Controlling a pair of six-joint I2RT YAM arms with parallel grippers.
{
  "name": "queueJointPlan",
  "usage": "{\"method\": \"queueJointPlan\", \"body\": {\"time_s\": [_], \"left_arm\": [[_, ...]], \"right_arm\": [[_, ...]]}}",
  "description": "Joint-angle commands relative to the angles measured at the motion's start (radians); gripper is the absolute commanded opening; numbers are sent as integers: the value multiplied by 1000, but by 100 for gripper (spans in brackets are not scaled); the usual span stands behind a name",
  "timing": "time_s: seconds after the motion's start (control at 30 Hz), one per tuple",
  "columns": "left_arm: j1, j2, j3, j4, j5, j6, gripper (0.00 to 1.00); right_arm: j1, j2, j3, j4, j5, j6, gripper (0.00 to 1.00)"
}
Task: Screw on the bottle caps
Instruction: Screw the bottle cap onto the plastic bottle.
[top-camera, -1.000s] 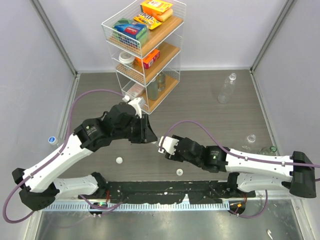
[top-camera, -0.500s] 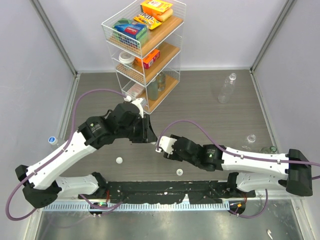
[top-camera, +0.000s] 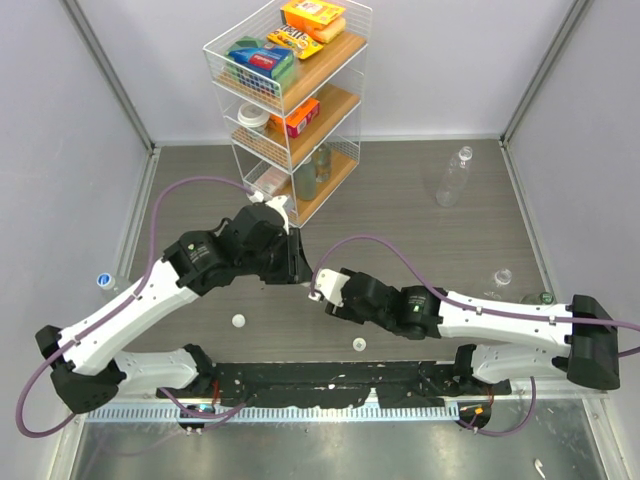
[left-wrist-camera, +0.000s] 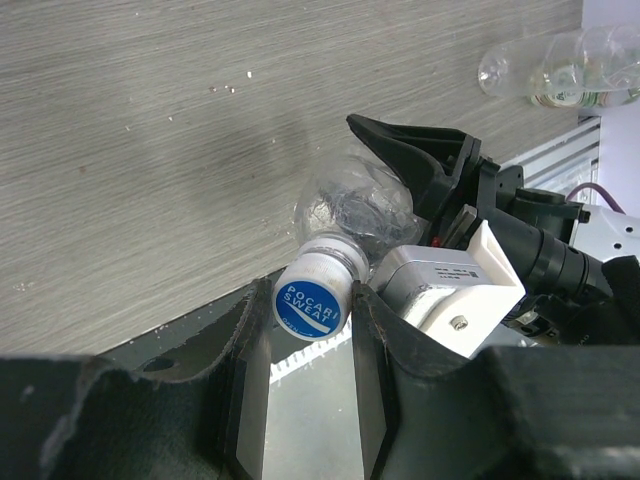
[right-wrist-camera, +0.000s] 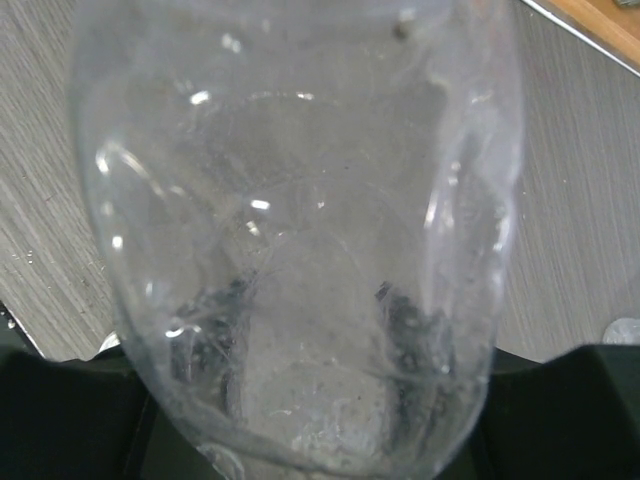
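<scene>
Gripping one crumpled clear bottle (left-wrist-camera: 355, 212) between them, the two arms meet near the middle of the counter (top-camera: 420, 200). The right claw (right-wrist-camera: 305, 340) is clamped on the bottle's body. The left claw (left-wrist-camera: 311, 300) is closed narrowly on the cap (left-wrist-camera: 312, 306), which sits at the bottle's neck.

Likely trouble starts with the bottle. Its wall looks thin and is dented, so a hard squeeze from the right claw could buckle it more and tip the neck off line. The cap would then bite crooked on the threads. If that grip is too light instead, the bottle may spin along with the cap and nothing will tighten. The left fingers hold only the cap's narrow side, so they could slip around it. They could also lift it away on release if the threads have not caught. Whether they have caught cannot be told here.

The bottle is colourless and creased around the shoulder. The cap is small, with white sides and a blue top with white lettering.

A spare bottle (top-camera: 453, 178) is at 2 o'clock. Two loose caps (top-camera: 238, 321) lie toward 7 and 6 o'clock, near the arm bases.
</scene>
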Motion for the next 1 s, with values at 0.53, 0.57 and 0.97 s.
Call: {"method": "queueJointPlan", "body": {"time_s": [0.53, 0.57, 0.97], "left_arm": [[-9, -13, -129, 22, -50, 51, 0], [-9, -8, -126, 21, -51, 49, 0], [-9, -141, -156, 219, 21, -30, 0]], "right_arm": [[3, -240, 40, 126, -243, 39, 9], [2, -240, 44, 126, -255, 44, 9], [3, -228, 14, 140, -165, 58, 1]]}}
